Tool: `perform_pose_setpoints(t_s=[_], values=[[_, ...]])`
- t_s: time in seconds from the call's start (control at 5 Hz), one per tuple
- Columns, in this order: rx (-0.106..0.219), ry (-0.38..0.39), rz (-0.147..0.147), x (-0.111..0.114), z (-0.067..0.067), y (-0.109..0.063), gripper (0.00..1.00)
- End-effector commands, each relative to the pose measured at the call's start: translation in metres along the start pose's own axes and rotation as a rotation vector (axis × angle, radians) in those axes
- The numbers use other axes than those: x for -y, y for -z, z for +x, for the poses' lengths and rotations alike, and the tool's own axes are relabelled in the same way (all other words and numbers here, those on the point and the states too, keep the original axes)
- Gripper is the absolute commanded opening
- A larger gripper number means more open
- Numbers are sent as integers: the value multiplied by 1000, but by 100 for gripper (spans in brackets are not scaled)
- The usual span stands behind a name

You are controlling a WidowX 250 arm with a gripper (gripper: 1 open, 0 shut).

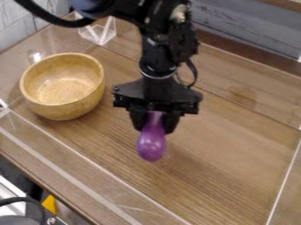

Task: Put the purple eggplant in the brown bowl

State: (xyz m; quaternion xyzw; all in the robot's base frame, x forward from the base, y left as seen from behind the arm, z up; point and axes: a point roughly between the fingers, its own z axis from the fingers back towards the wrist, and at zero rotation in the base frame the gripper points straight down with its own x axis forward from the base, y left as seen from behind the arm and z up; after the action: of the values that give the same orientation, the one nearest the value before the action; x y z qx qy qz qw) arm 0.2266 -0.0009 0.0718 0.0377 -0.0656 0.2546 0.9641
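Roughly halfway there. Gripper (154, 120) clamped tight on the purple eggplant (150, 144), dangling lifted off the table (235, 149) near frame centre. Brown bowl (62, 84) sitting empty over at the left, well apart. Pickup done; carrying it across and dropping it in yet to do.

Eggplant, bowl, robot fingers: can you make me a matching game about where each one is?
Things:
1. purple eggplant
2. brown bowl
3. gripper fingers
4. table

Places or states:
A. sits empty at the left
B. closed around something purple
C. hangs pinched, pointing down
D. wooden, under everything

Pairs: 1-C, 2-A, 3-B, 4-D
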Motion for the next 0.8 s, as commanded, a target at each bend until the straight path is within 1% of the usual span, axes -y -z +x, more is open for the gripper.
perform_pose_setpoints(t_s=[0.0,0.2,0.4,0.6], values=[[90,-16,-50,-17,27,-15,0],[115,-66,-59,-48,49,-14,0],[128,-101,-50,-79,66,-11,0],[142,-130,-44,-92,75,-7,0]])
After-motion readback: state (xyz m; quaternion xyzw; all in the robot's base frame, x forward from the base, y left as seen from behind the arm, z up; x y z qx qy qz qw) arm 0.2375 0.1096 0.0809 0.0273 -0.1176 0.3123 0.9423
